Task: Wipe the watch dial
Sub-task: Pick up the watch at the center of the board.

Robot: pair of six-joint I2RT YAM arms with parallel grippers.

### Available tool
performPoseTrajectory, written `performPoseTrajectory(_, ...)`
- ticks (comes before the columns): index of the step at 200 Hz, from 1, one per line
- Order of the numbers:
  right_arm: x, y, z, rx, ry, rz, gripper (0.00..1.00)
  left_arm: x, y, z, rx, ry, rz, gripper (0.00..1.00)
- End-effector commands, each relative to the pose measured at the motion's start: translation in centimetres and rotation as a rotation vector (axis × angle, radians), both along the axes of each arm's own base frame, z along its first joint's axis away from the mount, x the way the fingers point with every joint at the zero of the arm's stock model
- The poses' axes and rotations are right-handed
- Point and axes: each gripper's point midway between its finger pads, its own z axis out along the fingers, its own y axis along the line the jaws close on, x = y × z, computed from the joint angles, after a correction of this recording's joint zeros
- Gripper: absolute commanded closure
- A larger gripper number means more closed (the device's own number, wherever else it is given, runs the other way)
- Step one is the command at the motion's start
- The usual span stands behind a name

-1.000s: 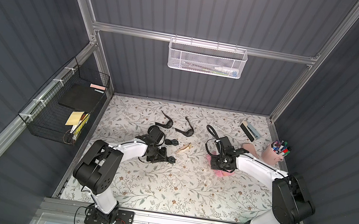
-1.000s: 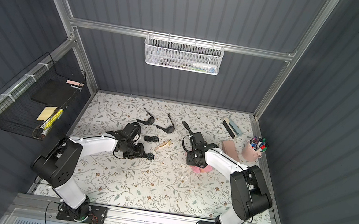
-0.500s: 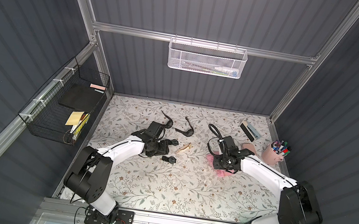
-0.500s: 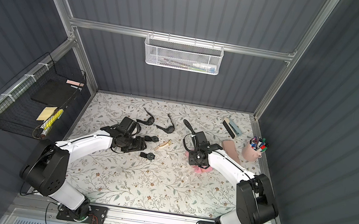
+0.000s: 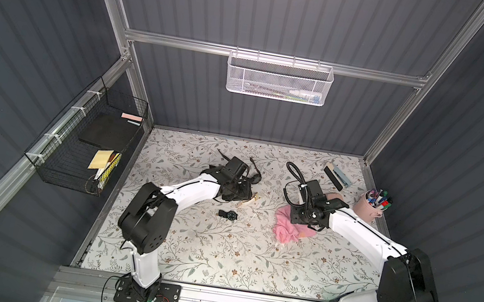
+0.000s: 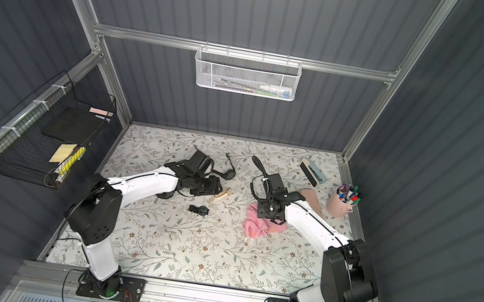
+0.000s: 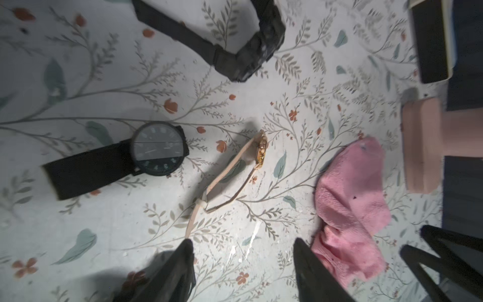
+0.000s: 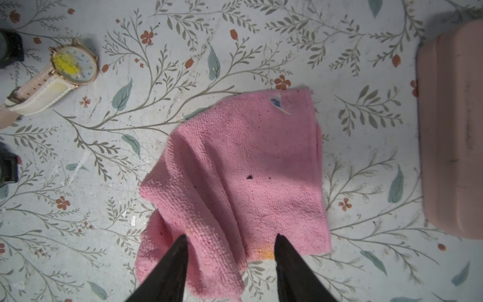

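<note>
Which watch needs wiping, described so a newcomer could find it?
On the floral table, find the pink cloth near the middle. Beside it, not touching, lies a watch with a pale strap and gold case. Unlike the black watches nearby, its white dial carries a yellow smear.

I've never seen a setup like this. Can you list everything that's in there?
Round-dial watches: two, black, mid-mat.
Chunky watches: two, black, farther back.
Strap watch: one, pale pink, yellow-smeared dial, beside the round ones.
Cloth: one, pink, mid-mat, right of watches.
Case: one, pink, beside the cloth.
Cup of markers: one, pink, right edge.
Stapler-like block: one, black and pale blue, back right corner.
Mesh basket: one, white, back wall.
Wire basket: one, black, left wall.
Mat: one, floral white, underneath.
Left gripper: one, black, open, empty.
Right gripper: one, black, open above cloth.
</note>
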Motion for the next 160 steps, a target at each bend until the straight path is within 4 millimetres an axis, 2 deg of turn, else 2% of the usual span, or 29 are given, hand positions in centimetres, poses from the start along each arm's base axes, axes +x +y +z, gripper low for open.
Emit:
performPoseTrajectory(1,0.8,0.4,0.8,0.016,-0.023,0.017,0.44,0.2,0.3,-2.1,0.097,0.023,-0.051,0.41)
performPoseTrajectory(22,0.8,0.2,0.6,0.025,-0.019,0.017,0.44,0.7,0.3,-2.7,0.144,0.0,-0.104,0.45)
performPoseTrajectory(26,0.8,0.2,0.5,0.028,-0.017,0.018,0.44,1.6,-0.3,-1.6,0.134,-0.036,-0.115,0.45)
performPoseTrajectory(77,1.0,0.1,-0.6,0.042,0.019,0.007,0.44,3.4,-0.4,-0.9,0.23,-0.11,-0.242,0.46)
performPoseTrajectory(103,1.2,0.3,-0.7,0.044,0.029,0.007,0.44,3.2,-1.4,-1.7,0.226,-0.112,-0.339,0.47)
performPoseTrajectory(133,1.2,0.2,-0.7,0.039,0.041,0.008,0.44,2.8,-1.4,-3.1,0.26,-0.107,-0.432,0.5)
performPoseTrajectory(160,1.3,0.3,-0.4,0.04,0.039,0.009,0.44,2.8,-1.3,-3.4,0.286,-0.129,-0.494,0.5)
